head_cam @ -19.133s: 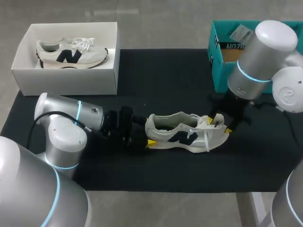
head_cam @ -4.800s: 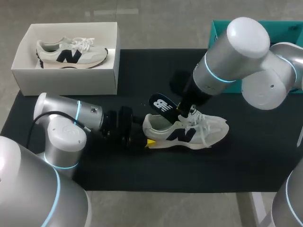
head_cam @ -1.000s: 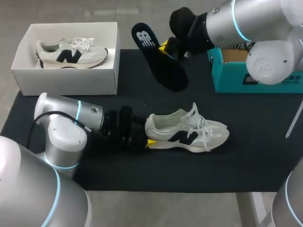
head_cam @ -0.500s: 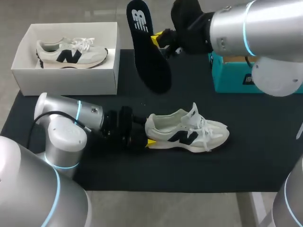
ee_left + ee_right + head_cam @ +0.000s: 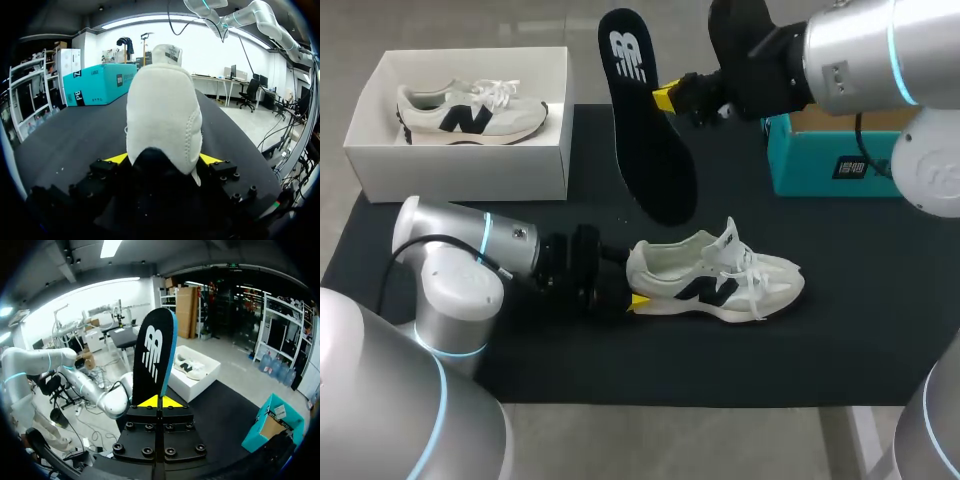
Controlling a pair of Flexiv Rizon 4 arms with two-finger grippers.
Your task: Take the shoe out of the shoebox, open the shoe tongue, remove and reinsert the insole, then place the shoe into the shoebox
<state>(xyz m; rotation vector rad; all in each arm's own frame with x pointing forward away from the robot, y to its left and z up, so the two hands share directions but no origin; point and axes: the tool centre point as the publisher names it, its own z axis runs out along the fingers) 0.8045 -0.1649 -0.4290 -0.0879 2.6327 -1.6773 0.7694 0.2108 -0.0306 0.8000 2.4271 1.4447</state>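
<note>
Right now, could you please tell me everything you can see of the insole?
The insole is a long, flat, black piece, foam by its look, with a white logo near its narrower end and a blue edge. It hangs in the air, tilted, logo end up, broader end down toward the shoe, apparently clear of it. Only the right gripper touches it, shut on its side edge.

Toe of shoe [image 5: 162, 115] in plain view; left claw [image 5: 163, 159] mostly covered.
</note>
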